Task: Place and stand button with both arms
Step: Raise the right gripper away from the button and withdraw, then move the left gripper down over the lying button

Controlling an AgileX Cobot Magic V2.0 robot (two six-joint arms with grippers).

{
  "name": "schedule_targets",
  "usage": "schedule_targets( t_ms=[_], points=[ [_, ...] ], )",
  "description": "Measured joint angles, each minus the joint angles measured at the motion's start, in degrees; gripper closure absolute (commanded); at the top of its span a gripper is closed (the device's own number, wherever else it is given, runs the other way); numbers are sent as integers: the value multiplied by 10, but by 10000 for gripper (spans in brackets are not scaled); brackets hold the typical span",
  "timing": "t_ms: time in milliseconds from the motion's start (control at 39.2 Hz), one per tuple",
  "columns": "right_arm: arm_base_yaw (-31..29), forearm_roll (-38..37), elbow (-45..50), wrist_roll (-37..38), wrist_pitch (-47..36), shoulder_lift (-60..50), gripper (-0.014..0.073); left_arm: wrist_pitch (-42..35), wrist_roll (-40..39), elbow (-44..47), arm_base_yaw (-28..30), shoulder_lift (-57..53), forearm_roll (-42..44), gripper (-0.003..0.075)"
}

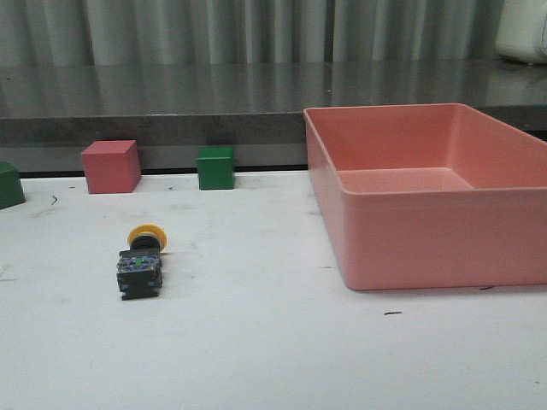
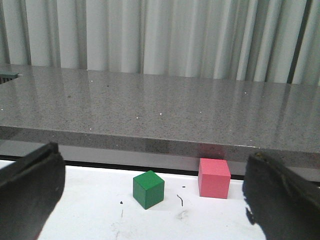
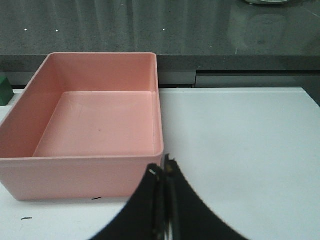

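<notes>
Button on its side, neither arm engaged.

Button (image 1: pixel 142 260) lay toppled on the desk (image 1: pixel 273 342), yellow cap toward the cubes, left of the pink bin (image 1: pixel 427 196); not yet stood. Only the front view showed it. Left end effector (image 2: pixel 150 200) spread wide, presumably readied; right end effector (image 3: pixel 164 205) pinched closed, holding nothing.

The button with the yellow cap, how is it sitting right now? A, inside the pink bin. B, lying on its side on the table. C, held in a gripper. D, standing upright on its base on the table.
B: the button lies on its side on the white table, its yellow cap pointing toward the back, well apart from the pink bin, and no gripper is near it in the front view.
</notes>
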Motion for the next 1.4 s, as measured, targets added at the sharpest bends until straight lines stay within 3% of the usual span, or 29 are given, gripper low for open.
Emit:
schedule_targets(
  t_ms=[358,562,741,1073,1404],
  points=[
    [0,0,0,0,0,0,664,-10,0,-1,0,13,-31,29],
    [0,0,0,0,0,0,664,19,0,-56,-8,101,-34,29],
    [0,0,0,0,0,0,664,51,0,-114,-59,209,-34,29],
    [0,0,0,0,0,0,664,203,0,-253,-191,450,-34,29],
    [0,0,0,0,0,0,664,336,0,-389,-234,626,-67,29]
  ],
)
